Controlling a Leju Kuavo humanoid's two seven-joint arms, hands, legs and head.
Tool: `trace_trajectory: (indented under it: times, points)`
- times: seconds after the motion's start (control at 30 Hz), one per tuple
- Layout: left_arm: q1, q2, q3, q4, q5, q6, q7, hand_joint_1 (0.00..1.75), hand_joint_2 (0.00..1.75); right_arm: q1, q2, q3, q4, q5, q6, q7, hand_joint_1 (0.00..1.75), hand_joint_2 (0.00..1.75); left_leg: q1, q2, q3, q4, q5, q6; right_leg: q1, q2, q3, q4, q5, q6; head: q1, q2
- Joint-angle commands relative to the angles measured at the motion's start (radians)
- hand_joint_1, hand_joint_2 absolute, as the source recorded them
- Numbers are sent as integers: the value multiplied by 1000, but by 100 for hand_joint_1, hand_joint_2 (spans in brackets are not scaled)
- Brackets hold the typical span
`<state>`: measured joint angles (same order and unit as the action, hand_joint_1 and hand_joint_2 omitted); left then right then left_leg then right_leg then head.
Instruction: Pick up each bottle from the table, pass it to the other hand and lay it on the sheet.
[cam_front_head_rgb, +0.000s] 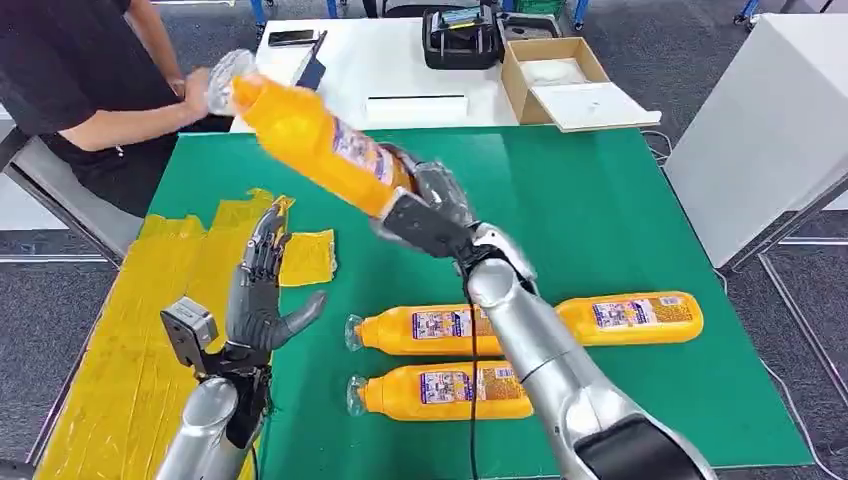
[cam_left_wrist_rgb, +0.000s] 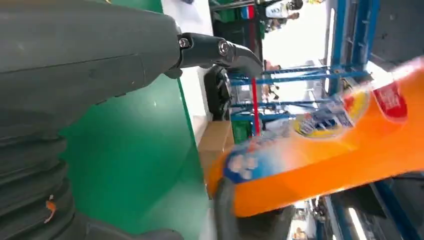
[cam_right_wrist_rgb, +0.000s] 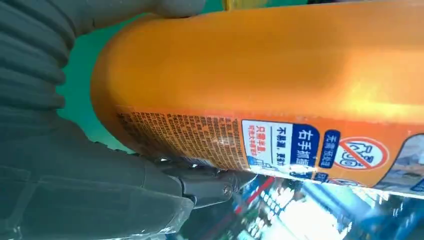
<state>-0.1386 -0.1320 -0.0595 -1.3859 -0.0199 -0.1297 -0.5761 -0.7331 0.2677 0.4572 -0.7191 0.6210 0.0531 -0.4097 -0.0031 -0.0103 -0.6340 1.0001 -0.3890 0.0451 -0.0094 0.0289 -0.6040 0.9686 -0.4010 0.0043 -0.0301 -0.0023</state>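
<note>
Bottle (cam_front_head_rgb: 318, 142) number one was up in the air, clamped near its base by the right robot hand (cam_front_head_rgb: 425, 212) and tilted cap-first over the green desk (cam_front_head_rgb: 620, 220). Beside it the left robot hand (cam_front_head_rgb: 262, 300) waited with fingers apart, holding nothing. No bottle lay on the yellow sheet (cam_front_head_rgb: 150, 300) yet; three more bottles (cam_front_head_rgb: 440, 360) lay on the desk near the right arm.

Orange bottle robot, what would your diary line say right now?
right hand: holds lifted bottle | left hand: open, waiting | yellow sheet: bare | table bottles: three
</note>
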Motion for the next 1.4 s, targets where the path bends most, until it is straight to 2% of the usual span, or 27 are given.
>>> trace_trajectory:
  times: [0.03, 0.2, 0.4, 0.5, 0.83, 1.17, 1.4]
  points:
    - [-64, 20, -37, 79, 38, -20, 25, 0, 175, 103, 46, 248, 65, -2, -23, 24, 175, 175, 1, -1, 5, -1, -1, -4, 1, -4, 5, -1, -2, -1, 0, 0]
    - [-79, 18, -47, 101, 87, -45, 27, 0, 175, 122, 42, 265, 75, -21, -26, 27, 175, 175, 1, -2, 2, 0, -1, -3, 1, -4, 1, 0, -1, -1, 0, 0]
    - [-39, 26, -19, 70, 130, -24, 28, 0, 175, 213, 39, 345, 50, 6, -22, 15, 175, 175, 1, 0, 6, -2, -2, -6, 1, -4, 6, -2, -2, -1, 0, 0]
    - [-20, 30, -13, 39, 189, -65, 53, 0, 175, 235, 32, 373, 21, 6, -24, 30, 175, 175, 1, -1, 2, -1, -1, -5, 1, -3, 3, -2, -2, -1, 0, 0]
    - [30, 25, -21, -23, 247, -118, 83, 0, 175, 288, -8, 370, -52, -3, -23, 55, 175, 175, 1, -2, -1, 0, 0, -4, 2, -5, 0, -1, -1, -1, 0, 0]
    - [106, 13, 28, -80, 426, -284, 128, 0, 175, 345, -26, 366, -107, 40, -15, 75, 175, 175, 1, -2, 2, 0, -1, -5, 1, -5, 2, -1, -2, -1, 0, 0]
    - [105, 8, 30, -81, 429, -293, 129, 0, 175, 355, -33, 361, -110, 46, -17, 77, 175, 175, 1, -3, 0, 0, 0, -5, 1, -6, 0, -1, -2, -1, 0, 0]
